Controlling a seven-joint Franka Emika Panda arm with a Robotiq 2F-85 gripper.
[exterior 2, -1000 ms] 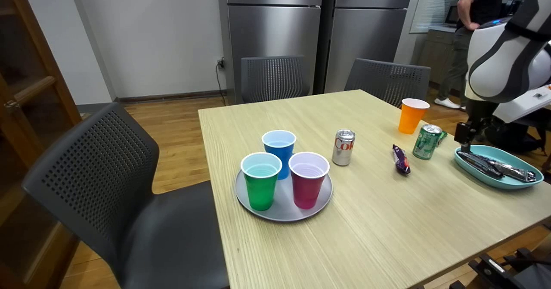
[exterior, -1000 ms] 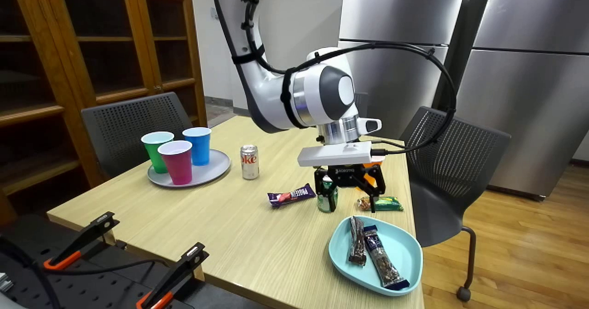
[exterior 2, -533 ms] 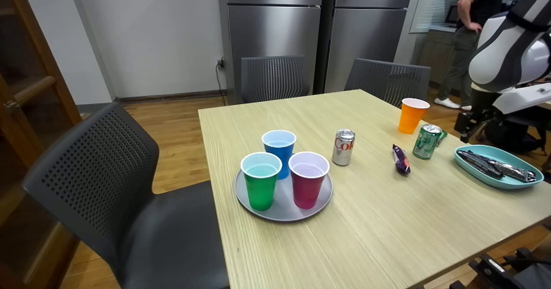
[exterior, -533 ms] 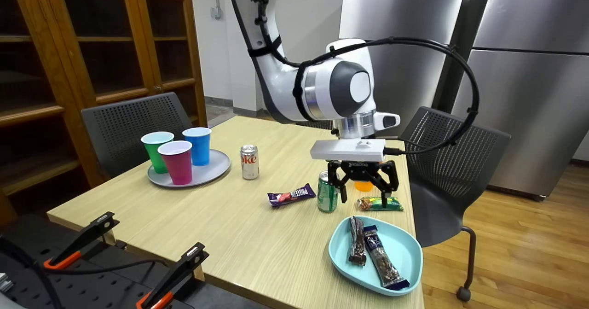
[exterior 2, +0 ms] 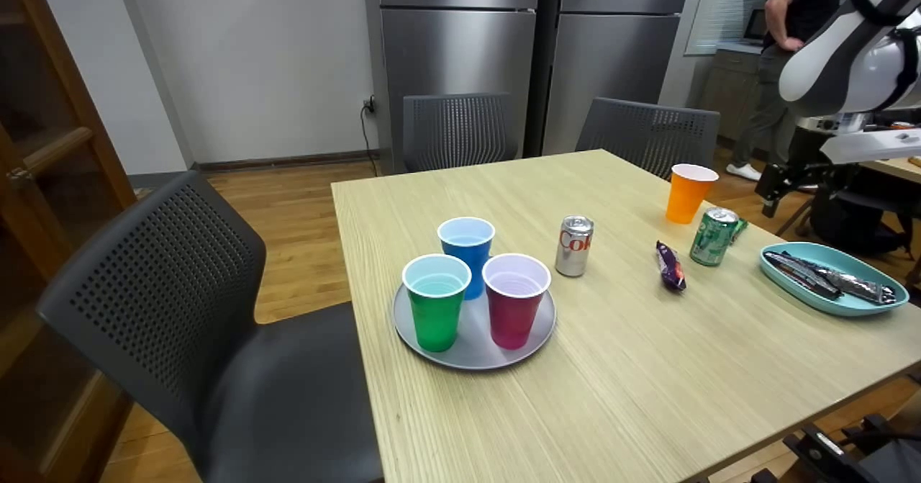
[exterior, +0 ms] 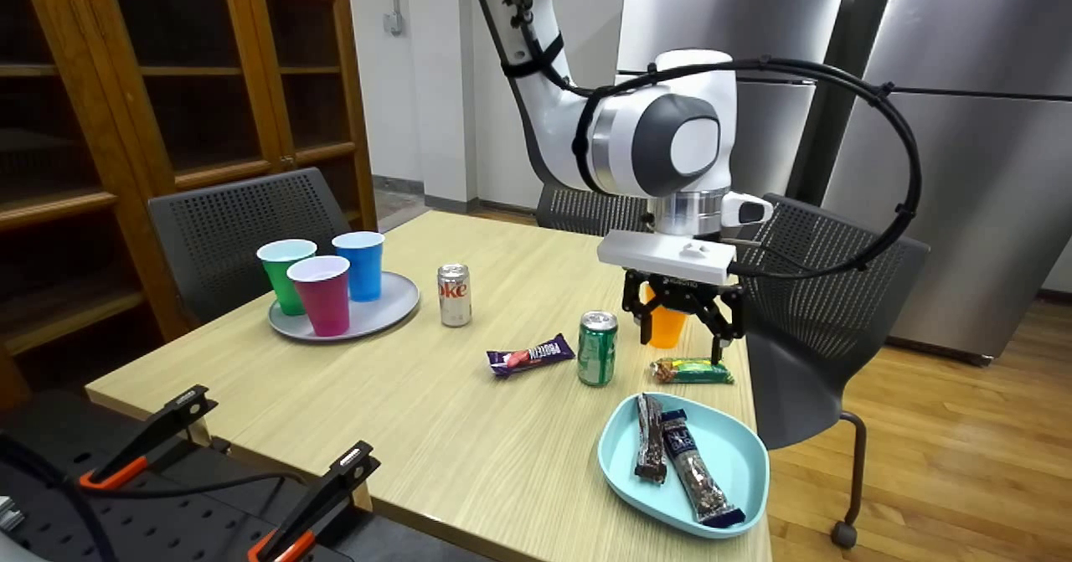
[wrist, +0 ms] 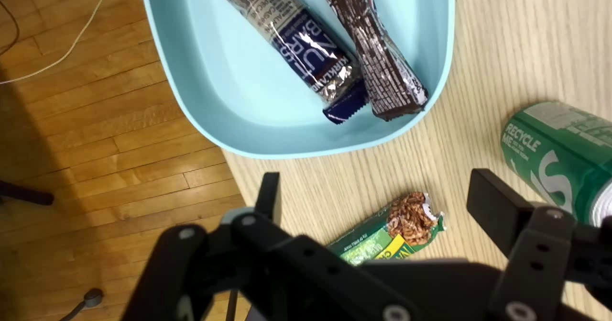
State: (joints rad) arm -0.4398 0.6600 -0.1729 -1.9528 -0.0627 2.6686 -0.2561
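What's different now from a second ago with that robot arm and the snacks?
The tool has moved right and slightly up in an exterior view, no longer blocking the green can. Nothing was grabbed or released: its jaws stay open. The snack bars, cups and blue dish stayed put.

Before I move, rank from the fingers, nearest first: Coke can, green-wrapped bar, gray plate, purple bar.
In an exterior view:
1. Green-wrapped bar: below the fingers.
2. Purple bar: left of them.
3. Coke can: farther left, upright.
4. Gray plate: farthest left of these.
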